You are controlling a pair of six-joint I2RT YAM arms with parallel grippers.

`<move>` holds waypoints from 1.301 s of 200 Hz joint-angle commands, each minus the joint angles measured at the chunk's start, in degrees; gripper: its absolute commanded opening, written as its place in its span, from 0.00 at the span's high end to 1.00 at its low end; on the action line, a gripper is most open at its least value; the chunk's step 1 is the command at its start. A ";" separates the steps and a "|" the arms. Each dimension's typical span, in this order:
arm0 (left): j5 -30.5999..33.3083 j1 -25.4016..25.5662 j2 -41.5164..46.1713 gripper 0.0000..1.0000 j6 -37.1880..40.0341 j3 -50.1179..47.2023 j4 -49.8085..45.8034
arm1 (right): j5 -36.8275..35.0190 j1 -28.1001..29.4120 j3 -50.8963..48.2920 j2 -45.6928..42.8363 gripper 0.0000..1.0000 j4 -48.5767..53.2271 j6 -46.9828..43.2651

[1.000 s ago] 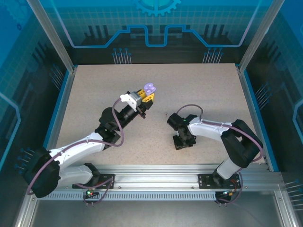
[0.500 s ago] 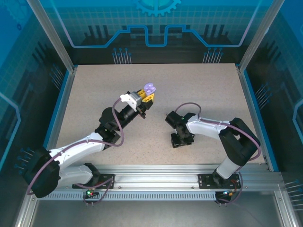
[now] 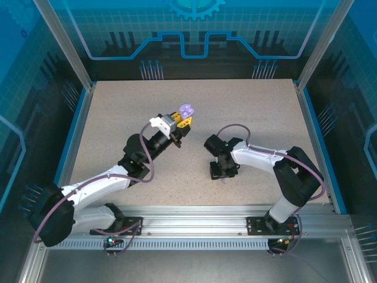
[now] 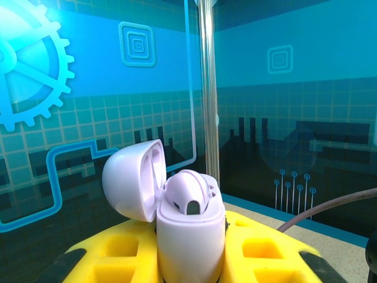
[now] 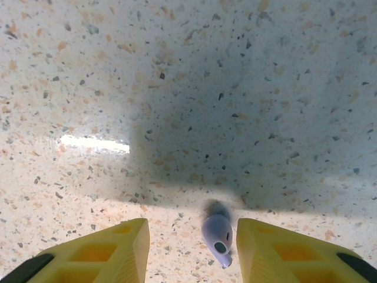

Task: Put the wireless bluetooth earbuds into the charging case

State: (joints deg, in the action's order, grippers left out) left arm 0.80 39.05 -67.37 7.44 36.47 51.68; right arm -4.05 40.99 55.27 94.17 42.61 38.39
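Top external view: the left claw [image 3: 182,120] is clamped tight on a lilac case [image 3: 187,110], holding it in the air over the middle of the tabletop [image 3: 118,112], a little toward the far edge. From the left wrist, the case stands upright between the yellow fingers [image 4: 268,250]. Its lid [image 4: 132,183] is swung open to the left, and a lilac seated earbud [image 4: 188,194] rests in the body with its rounded head above the rim. Whether the slot beside it is filled cannot be told from this angle. The right claw [image 3: 220,171] points down at the tabletop right of centre, nearer the near edge than the far one and well apart from the case. From the right wrist, its jaws stand open with a yellow finger low on each side. A lilac loose earbud [image 5: 217,231] lies on the speckled surface between them, closer to the finger on the right of that view and, as far as can be seen, touching neither. Its stem points toward the bottom of that view. The claw's shadow darkens the surface just beyond it.
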 commanded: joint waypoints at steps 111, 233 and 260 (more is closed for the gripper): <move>-0.18 -0.39 0.45 1.00 -0.24 0.99 0.97 | -1.70 0.40 -1.58 1.09 0.65 1.34 0.96; -0.18 -0.39 0.48 1.00 -0.06 1.32 0.74 | -2.01 0.34 -2.71 1.36 0.74 1.04 0.54; -0.23 -0.39 0.29 1.00 -0.15 1.30 0.60 | -2.06 0.40 -2.25 2.68 0.78 0.21 -0.03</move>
State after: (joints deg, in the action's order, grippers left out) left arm 0.80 39.05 -67.37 7.44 36.47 51.64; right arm -5.37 40.99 53.71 95.59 42.17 38.94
